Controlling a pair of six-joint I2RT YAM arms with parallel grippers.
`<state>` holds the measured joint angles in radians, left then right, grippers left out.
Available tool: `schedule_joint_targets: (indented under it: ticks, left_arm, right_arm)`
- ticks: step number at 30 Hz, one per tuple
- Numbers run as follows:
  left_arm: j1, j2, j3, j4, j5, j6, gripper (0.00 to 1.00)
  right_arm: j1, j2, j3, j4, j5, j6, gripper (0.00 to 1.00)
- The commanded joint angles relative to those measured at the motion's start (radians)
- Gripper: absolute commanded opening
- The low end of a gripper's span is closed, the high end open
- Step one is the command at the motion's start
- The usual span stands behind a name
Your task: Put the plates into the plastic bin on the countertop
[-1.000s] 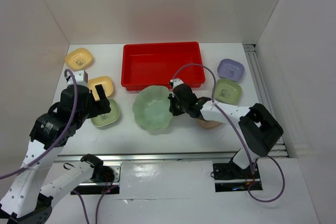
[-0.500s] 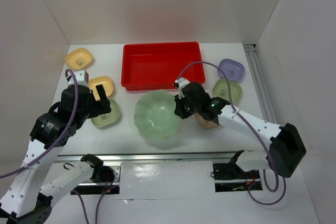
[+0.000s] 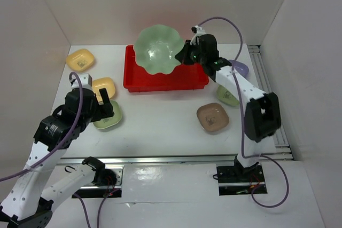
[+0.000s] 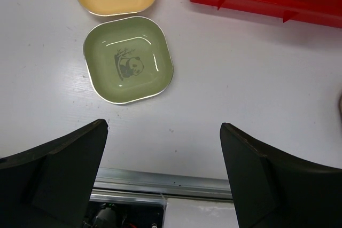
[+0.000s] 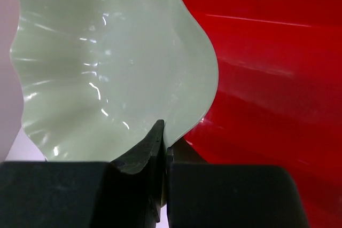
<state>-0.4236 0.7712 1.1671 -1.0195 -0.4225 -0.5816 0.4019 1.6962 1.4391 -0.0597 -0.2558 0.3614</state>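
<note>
My right gripper (image 3: 184, 57) is shut on the rim of the large pale-green scalloped dish (image 3: 156, 49) and holds it tilted in the air above the red plastic bin (image 3: 184, 81). The right wrist view shows the dish (image 5: 107, 68) pinched at its edge between my fingers (image 5: 144, 153), with the bin (image 5: 267, 78) behind. My left gripper (image 4: 163, 169) is open and empty above the white countertop (image 3: 160, 126), just near of the light-green dish (image 4: 128, 60). Two yellow dishes (image 3: 80, 60) (image 3: 102, 86) lie at the left. The brownish-pink dish (image 3: 212, 117) lies at the right front.
A lavender dish (image 3: 241, 69) and another light-green dish (image 3: 228, 95) lie right of the bin, partly behind my right arm. White walls close in the sides and back. A metal rail (image 3: 176, 158) runs along the near edge.
My right gripper has lifted the large pale-green dish off the countertop and carried it back, up over the red bin. The brownish-pink dish is now uncovered. My left arm has barely moved.
</note>
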Motion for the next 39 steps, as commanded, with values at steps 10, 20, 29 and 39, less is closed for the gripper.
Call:
schedule_joint_targets:
  ticks: [10,20,29,39]
  left_arm:
    - [-0.05,-0.05,0.003,0.025,-0.029,-0.006,1.0]
    - [-0.05,-0.032,-0.006,0.035,-0.027,-0.006,1.0]
    - [-0.05,-0.032,-0.015,0.035,-0.027,-0.006,1.0]
    - [-0.05,0.013,-0.024,0.064,0.06,-0.006,1.0]
  right_arm:
    - [-0.127,0.483,0.287,0.064,-0.138,0.117,0.0]
    - [-0.146,0.572,0.34,0.003,-0.171,0.088,0.11]
    - [-0.146,0.602,0.371,-0.028,-0.206,0.079,0.55]
    - [-0.124,0.344,0.326,-0.043,-0.116,-0.007,1.0]
